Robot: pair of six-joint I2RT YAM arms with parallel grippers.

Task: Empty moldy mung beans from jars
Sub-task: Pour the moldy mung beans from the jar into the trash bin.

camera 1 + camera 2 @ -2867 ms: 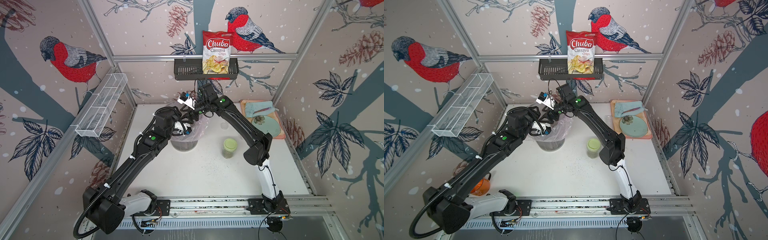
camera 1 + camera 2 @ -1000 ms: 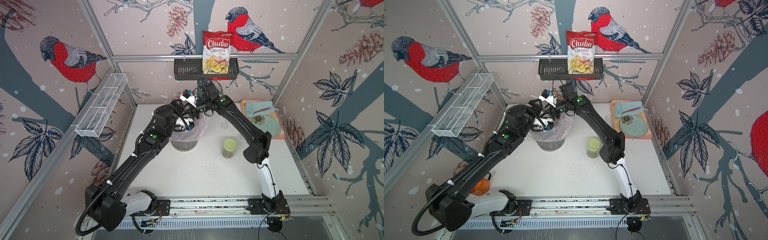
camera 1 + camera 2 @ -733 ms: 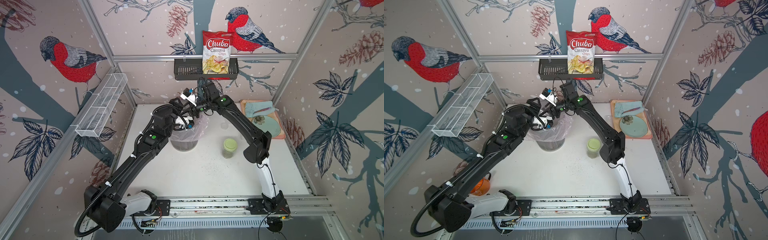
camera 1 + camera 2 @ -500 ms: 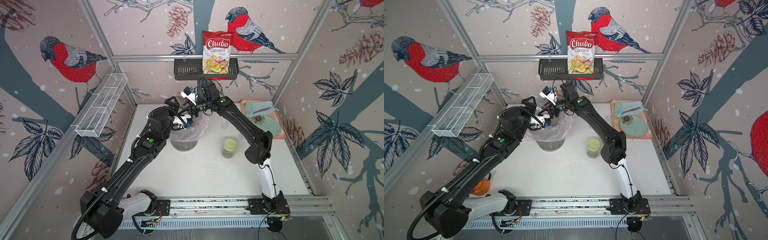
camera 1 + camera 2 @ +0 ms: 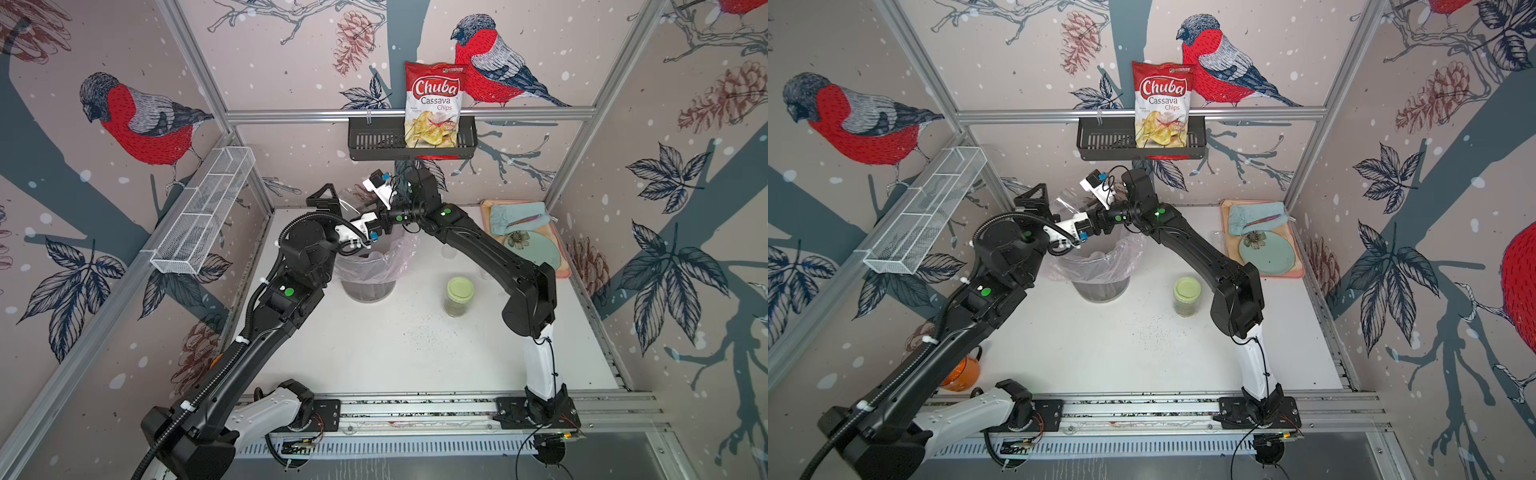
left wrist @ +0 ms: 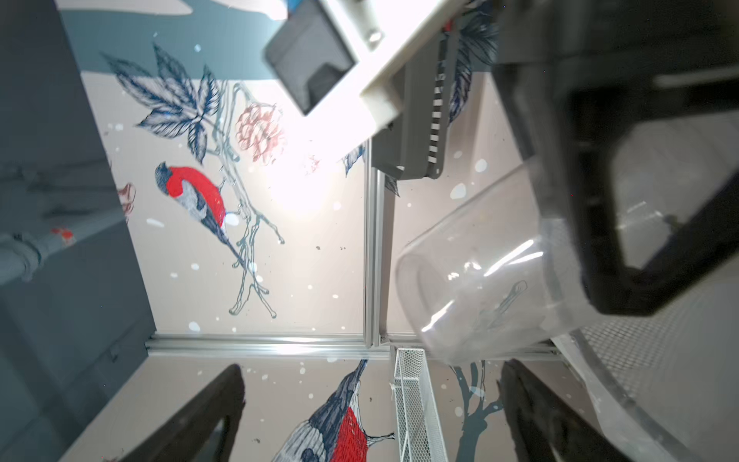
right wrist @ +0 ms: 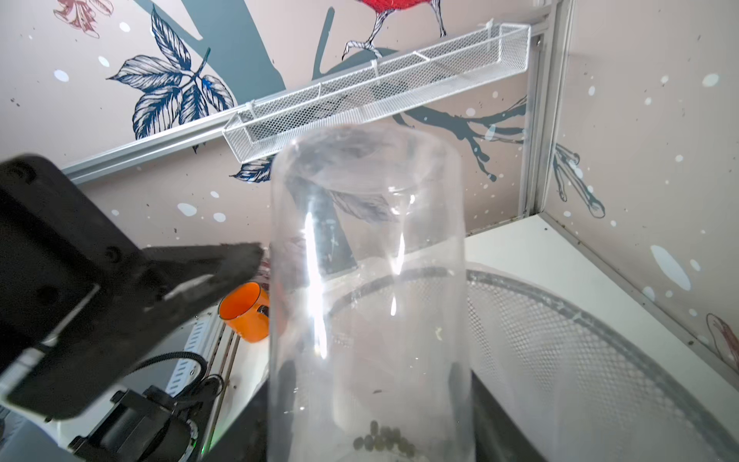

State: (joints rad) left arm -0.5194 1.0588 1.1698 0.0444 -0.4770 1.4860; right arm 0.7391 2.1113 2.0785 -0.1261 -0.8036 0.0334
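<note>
My right gripper [image 7: 370, 420] is shut on a clear jar [image 7: 368, 260], which it holds tilted above the back rim of the bag-lined bin [image 5: 370, 270]. A few mung beans [image 7: 384, 440] lie inside the jar at the end near my fingers. Both top views show this jar [image 5: 353, 203] [image 5: 1068, 203]. My left gripper [image 6: 368, 420] is open and empty, just to the jar's left, with one finger [image 5: 326, 195] beside it. A jar with a pale green lid [image 5: 459, 296] [image 5: 1187, 296], part full of beans, stands right of the bin. A faint short clear jar [image 5: 446, 251] stands behind it.
A pink tray [image 5: 557, 266] with a plate and a cloth lies at the back right. An orange cup [image 5: 959, 372] sits at the front left. A wire basket [image 5: 203, 216] hangs on the left wall and a black shelf [image 5: 374, 141] with a chips bag on the back wall. Specks [image 5: 419, 332] dot the table.
My left arm has risen from beside the bin and opened its gripper wider, still right beside the jar. The right gripper has kept the jar almost still.
</note>
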